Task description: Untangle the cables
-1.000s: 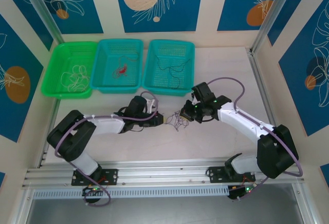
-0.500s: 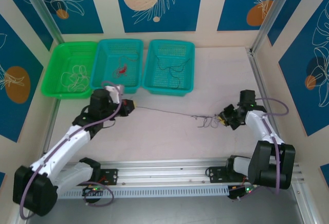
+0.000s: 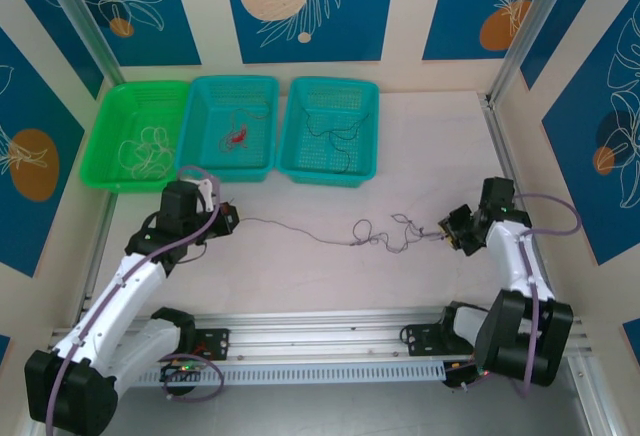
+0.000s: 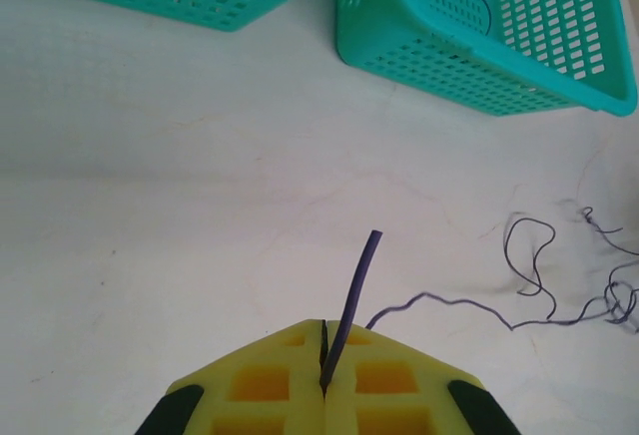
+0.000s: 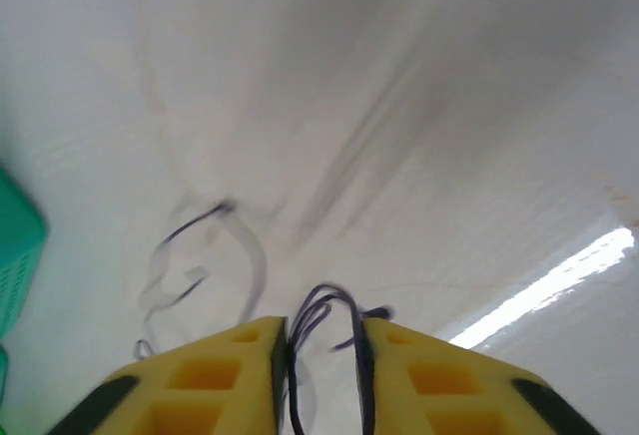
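A thin dark purple cable (image 3: pixel 300 230) lies slack across the table, with a small tangle of loops (image 3: pixel 375 236) right of centre. My left gripper (image 3: pixel 230 218) is shut on its left end. In the left wrist view the cable's tip (image 4: pixel 356 285) sticks up from between the closed yellow fingers of that gripper (image 4: pixel 325 333), and the rest trails off right (image 4: pixel 449 302). My right gripper (image 3: pixel 447 228) is at the cable's other end. In the right wrist view this gripper (image 5: pixel 324 340) stands open a little, with cable loops (image 5: pixel 321 301) lying in the gap.
Three baskets line the back: a green one (image 3: pixel 112 106) with cream wires, a teal one (image 3: pixel 205 91) with a red wire, and a teal one (image 3: pixel 300 96) with a dark wire. The nearest teal basket (image 4: pixel 469 76) stands beyond the left gripper. A metal rail (image 3: pixel 320 341) runs along the near edge.
The grippers started together at the tangle, then pulled far apart and drew the cable taut. Now the cable has gone slack and loops on the table; the left gripper has shifted slightly left and nearer.
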